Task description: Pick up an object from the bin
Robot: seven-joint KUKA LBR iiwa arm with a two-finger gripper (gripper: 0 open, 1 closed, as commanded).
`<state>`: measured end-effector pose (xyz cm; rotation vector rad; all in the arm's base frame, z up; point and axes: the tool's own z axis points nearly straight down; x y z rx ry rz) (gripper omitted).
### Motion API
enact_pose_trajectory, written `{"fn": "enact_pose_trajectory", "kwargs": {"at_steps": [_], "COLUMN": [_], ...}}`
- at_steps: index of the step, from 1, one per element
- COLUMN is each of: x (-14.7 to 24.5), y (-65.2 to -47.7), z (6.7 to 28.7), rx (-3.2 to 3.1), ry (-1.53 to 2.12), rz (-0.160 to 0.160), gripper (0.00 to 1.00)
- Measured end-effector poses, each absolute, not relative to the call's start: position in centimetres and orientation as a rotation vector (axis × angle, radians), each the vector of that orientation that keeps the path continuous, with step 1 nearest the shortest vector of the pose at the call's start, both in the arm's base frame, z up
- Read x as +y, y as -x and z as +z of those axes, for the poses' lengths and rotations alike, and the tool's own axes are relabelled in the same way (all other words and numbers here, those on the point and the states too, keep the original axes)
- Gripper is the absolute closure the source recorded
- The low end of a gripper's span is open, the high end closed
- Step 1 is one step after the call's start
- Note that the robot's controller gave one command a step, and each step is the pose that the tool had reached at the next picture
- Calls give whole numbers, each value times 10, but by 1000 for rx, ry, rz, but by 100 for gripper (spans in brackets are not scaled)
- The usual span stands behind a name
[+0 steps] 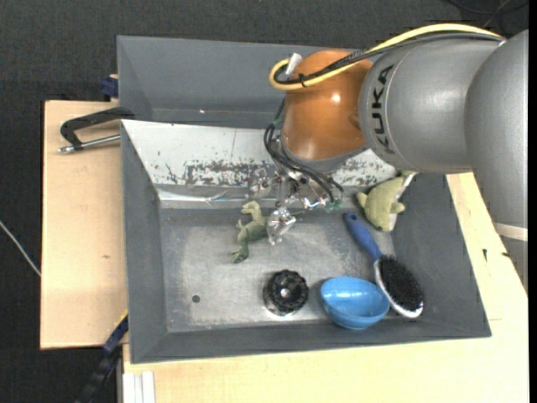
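The task is in its early part, and nothing is lifted out of the bin (180, 309) yet. The gripper (284, 217) is down near the bin floor, about the middle of the bin and closer to the far wall than to the near edge. Its metal tip is just beside a small green toy animal (246, 233), which lies flat on the floor on the side toward the left wall. The two look very close, maybe touching, but I cannot see the toy inside the grip. I also cannot tell if the gripper is open or closed, because the orange cover (319, 116) and the cables hide much of it. The other things lie apart from it: a black round piece (285, 290) and a blue bowl (352, 300) near the near edge, a brush (394, 280) with a blue handle toward the near right corner, and a pale yellow toy (382, 204) by the right wall. In my judgement the green toy is the likely thing to pick, only because it is the nearest. What is left is almost everything: to close on a thing, to raise it from the floor and to carry it above the rim.
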<state>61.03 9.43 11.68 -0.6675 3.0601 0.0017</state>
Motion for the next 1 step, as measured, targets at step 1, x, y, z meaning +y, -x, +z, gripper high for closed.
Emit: {"fn": "enact_pose_trajectory", "kwargs": {"at_steps": [1], "x": [96], "y": [-613], "z": [185], "rx": [3055], "ry": [666], "rz": [1], "gripper": [100]}}
